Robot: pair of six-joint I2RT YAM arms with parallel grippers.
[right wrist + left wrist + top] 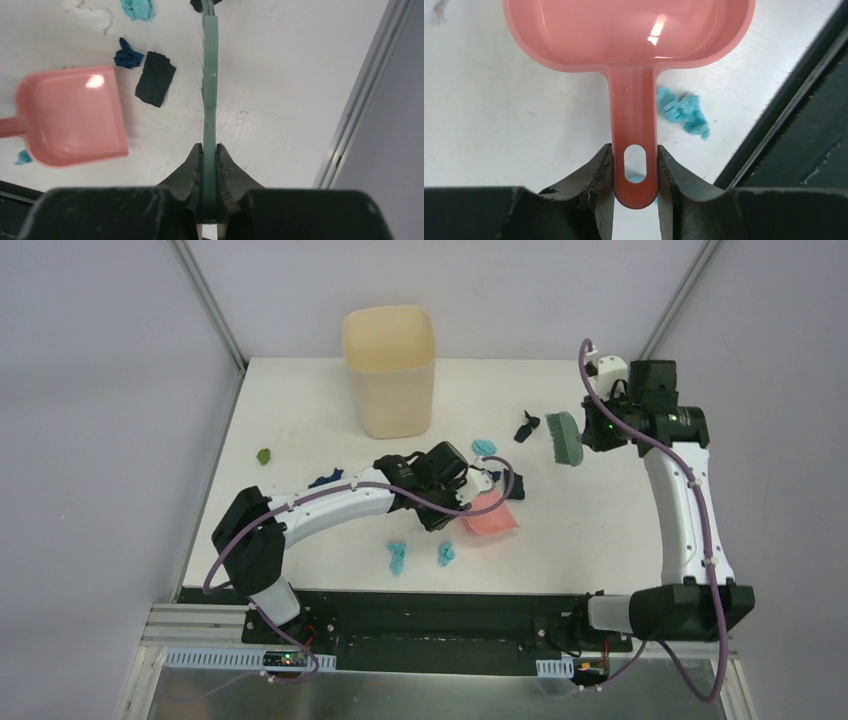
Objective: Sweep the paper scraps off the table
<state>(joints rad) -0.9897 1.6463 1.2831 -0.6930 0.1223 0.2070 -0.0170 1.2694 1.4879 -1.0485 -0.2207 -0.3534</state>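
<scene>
The paper scraps (446, 553) lie scattered over the bench (600, 530). None is in the pink dustpan (490, 515), as far as its visible floor shows. Two light-blue wads sit toward the near edge, behind the pan. Another light-blue wad (484, 447) and a black scrap (526, 427) lie beyond it, near the teal brush (565, 437). A green wad (264, 455) sits well apart at the far left. From the right wrist, a flat black piece (155, 85) and a navy wad (128, 56) show just off the pan's mouth.

The left jaws are clamped on the dustpan's handle and the right jaws on the brush's thin handle.

The likely trouble is a brisk stroke. These wads look light (crumpled paper skips easily), so one could hop past the pan. If the pan's lip rides above the bench, scraps may slip beneath it. The two wads behind the pan could be nudged onto the black base rail, and the green one may be awkward to reach.

The brush head is cut off in the right wrist view and the pan's lip in the left. Whether the pan touches the bench cannot be told. The left arm (330, 505) partly covers a dark blue scrap beside it.
</scene>
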